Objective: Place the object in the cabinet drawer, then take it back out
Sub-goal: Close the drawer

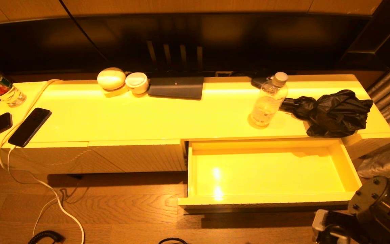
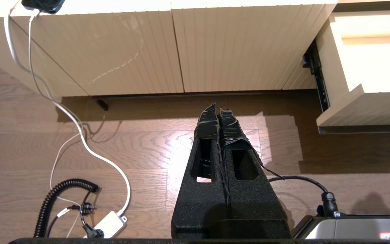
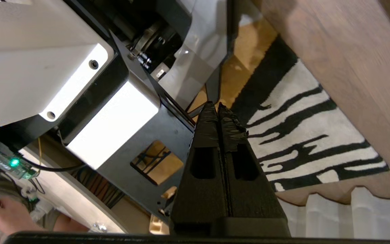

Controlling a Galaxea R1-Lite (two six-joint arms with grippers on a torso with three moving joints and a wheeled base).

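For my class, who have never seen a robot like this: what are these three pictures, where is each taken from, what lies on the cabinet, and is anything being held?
This is a two-armed robot. One picture looks down from its head at a long cabinet with its drawer pulled open and nothing inside. On top lie a clear bottle, a folded black umbrella, two phones and two small white round things. The other two pictures come from cameras on the wrists. The left gripper is shut, above the wooden floor in front of the cabinet. The right gripper is also shut, pointing at the robot's own body and a striped rug. Neither holds anything.
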